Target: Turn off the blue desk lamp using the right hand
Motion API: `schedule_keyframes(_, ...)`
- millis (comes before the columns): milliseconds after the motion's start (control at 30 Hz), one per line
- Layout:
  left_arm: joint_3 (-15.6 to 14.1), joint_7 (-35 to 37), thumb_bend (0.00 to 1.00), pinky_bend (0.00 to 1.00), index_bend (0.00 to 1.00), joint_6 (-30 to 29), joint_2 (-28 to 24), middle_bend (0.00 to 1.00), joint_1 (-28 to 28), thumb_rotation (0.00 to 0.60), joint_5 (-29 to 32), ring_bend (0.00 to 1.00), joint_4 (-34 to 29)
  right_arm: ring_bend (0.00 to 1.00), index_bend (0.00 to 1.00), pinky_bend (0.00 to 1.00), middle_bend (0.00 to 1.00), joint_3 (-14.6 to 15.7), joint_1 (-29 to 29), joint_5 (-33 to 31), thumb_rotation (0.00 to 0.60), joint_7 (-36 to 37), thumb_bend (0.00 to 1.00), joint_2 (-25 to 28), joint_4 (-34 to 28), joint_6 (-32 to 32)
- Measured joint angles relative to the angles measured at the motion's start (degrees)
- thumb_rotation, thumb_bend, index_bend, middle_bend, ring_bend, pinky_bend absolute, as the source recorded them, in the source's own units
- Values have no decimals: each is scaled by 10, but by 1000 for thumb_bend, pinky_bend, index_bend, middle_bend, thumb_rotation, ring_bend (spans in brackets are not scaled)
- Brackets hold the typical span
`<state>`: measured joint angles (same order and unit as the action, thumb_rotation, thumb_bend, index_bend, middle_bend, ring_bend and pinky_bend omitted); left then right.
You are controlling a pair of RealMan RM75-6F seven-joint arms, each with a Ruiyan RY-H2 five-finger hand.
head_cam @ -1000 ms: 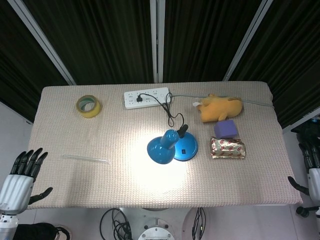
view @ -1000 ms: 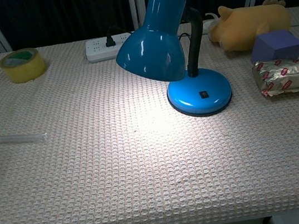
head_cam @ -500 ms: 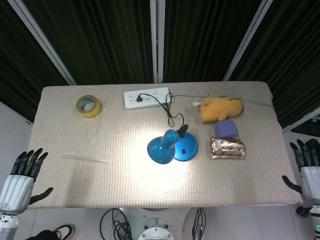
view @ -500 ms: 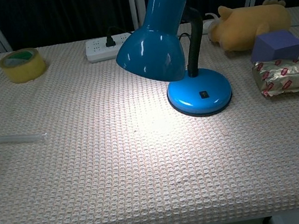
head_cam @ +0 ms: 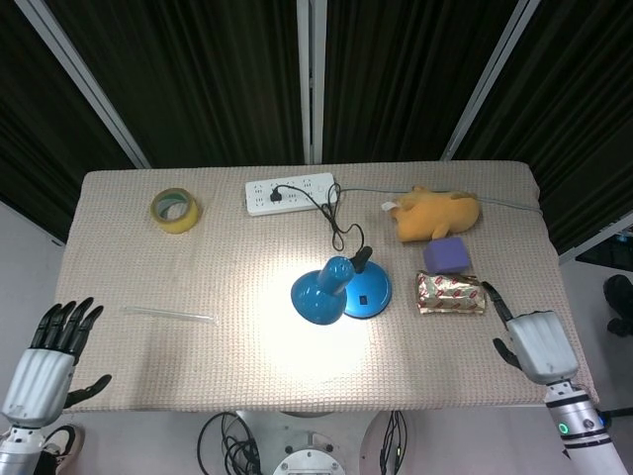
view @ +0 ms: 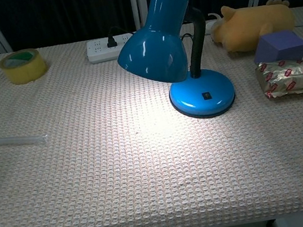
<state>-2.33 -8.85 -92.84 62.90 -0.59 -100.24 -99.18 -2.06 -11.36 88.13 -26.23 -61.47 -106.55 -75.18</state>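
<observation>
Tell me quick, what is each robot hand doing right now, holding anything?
Left robot hand: open, fingers spread, holding nothing.
Right robot hand: holding nothing; open or closed cannot be told from here.

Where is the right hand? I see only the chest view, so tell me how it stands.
Observer: The right hand is in the head view only, over the table's right front corner, holding nothing.
Operator: Say what lies between it and the lamp.
Observer: The foil packet lies just beyond its fingers, between it and the blue desk lamp's base.
Operator: Report the left hand.
Observer: The left hand is off the table's left front corner, fingers apart, holding nothing.
Operator: Confirm the lamp's state from above.
Observer: It is lit; a bright pool falls on the cloth in front of the shade.
</observation>
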Motion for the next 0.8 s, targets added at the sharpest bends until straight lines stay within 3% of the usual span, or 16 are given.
schedule_keyframes(100, -1, 0, 84, 0, 42, -7, 0, 0, 4, 600, -1, 0, -1, 937, 0, 906, 999, -3, -33, -11, 600, -66, 625, -26, -21, 58)
schedule_keyframes(300, -6, 5, 84, 0, 42, -14, -6, 0, 11, 600, -4, 0, 2, 937, 0, 906, 999, -12, -92, -83, 600, -177, 628, -112, -24, 139)
schedule_keyframes(500, -6, 13, 84, 0, 42, -15, -12, 0, 11, 600, -5, 0, 2, 937, 0, 906, 999, -25, -136, -174, 600, -256, 600, -179, 0, 167)
schedule_keyframes(800, -3, 26, 84, 0, 42, -13, -18, 0, 9, 600, -1, 0, 4, 937, 0, 906, 999, -35, -186, -280, 600, -320, 598, -233, 33, 173)
